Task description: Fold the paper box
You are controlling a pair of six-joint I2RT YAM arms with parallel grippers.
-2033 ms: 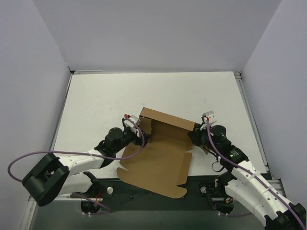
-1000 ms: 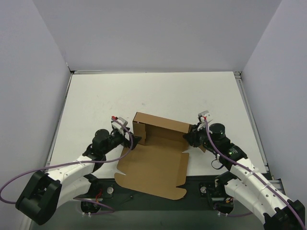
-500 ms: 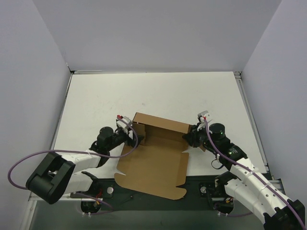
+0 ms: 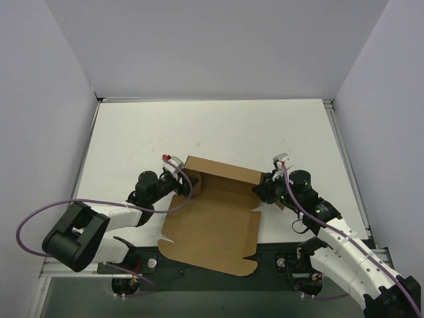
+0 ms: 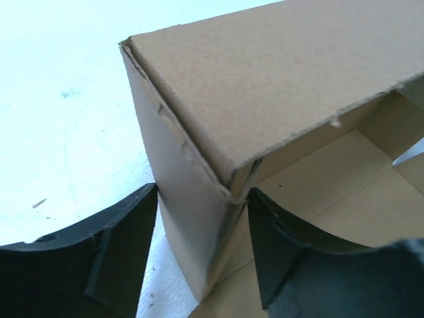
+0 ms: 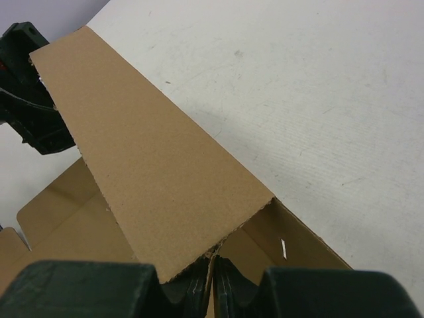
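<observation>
The paper box (image 4: pixel 215 222) is brown cardboard, half formed. Its flat panel lies toward the near edge and its long back wall (image 4: pixel 222 172) stands up. My left gripper (image 4: pixel 183 186) straddles the box's left end. In the left wrist view the black fingers (image 5: pixel 132 225) stand on either side of the doubled end wall (image 5: pixel 192 218), and the gripper (image 5: pixel 202 193) is still closing on it. My right gripper (image 4: pixel 260 191) is at the box's right end. In the right wrist view it (image 6: pixel 213 262) pinches a thin cardboard edge below the raised wall (image 6: pixel 152 165).
The white table (image 4: pixel 199 129) stretches behind the box to grey walls at the back and both sides. The box's flat panel overhangs the dark base strip (image 4: pixel 278 255) at the near edge. My left arm's black gripper (image 6: pixel 26 86) shows at the far end of the wall.
My left gripper has shifted only slightly at the box's left end, and its jaws have narrowed around the end wall. The right gripper and the box have barely moved.
</observation>
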